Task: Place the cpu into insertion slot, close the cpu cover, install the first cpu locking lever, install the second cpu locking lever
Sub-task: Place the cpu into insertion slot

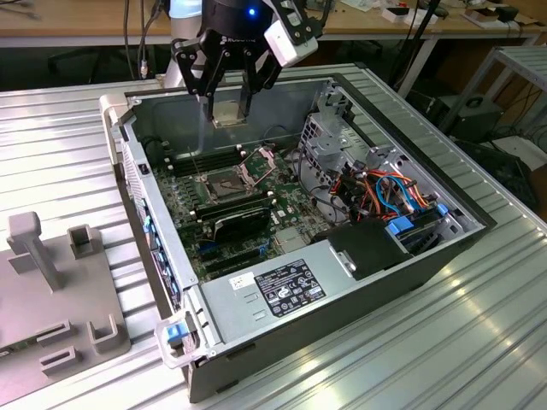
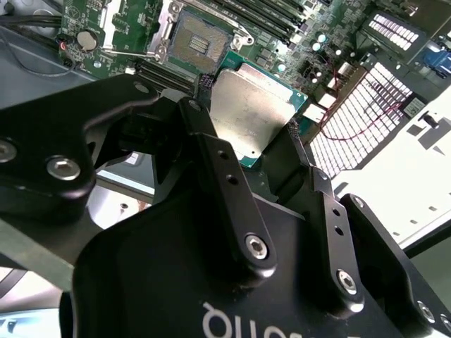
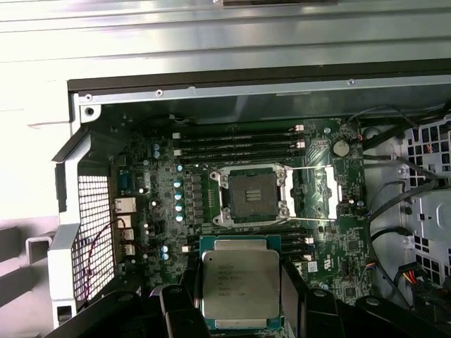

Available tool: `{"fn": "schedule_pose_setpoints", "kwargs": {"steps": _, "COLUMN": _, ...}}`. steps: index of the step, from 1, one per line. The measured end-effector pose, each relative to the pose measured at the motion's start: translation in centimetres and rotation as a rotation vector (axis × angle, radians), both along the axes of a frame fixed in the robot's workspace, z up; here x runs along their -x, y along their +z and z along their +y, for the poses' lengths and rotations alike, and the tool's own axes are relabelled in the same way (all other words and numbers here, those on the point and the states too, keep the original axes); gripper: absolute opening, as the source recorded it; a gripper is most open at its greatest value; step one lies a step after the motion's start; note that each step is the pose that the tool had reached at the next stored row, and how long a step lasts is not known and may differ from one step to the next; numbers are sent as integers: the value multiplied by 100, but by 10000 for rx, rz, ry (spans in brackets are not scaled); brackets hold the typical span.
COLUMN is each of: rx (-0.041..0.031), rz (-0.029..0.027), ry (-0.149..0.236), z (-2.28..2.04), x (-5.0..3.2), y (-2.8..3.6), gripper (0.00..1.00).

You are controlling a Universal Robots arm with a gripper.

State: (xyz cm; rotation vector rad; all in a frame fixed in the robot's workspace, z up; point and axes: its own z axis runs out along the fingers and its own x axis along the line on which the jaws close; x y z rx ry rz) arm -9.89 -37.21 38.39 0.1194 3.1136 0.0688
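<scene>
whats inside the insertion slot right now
Nothing: in the first wrist view the insertion slot shows its bare dark contact field, with the cpu cover swung open beside it. The cpu is clamped in the gripper, apart from the slot. Nothing hides it.

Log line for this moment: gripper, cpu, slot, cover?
gripper: shut on cpu | cpu: held above motherboard, not seated | insertion slot: empty | cpu cover: open

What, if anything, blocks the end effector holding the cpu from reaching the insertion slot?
Probably nothing, so likely yes: the end effector, gripping the cpu, hangs above the open case, and the insertion slot lies bare, its cpu cover swung aside.
</scene>
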Motion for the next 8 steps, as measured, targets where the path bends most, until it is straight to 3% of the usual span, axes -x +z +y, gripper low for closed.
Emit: {"fn": "schedule_pose_setpoints", "kwargs": {"steps": 8, "rx": 0, "rz": -1, "ry": 0, "z": 10, "x": -29, "y": -3, "gripper": 55}}
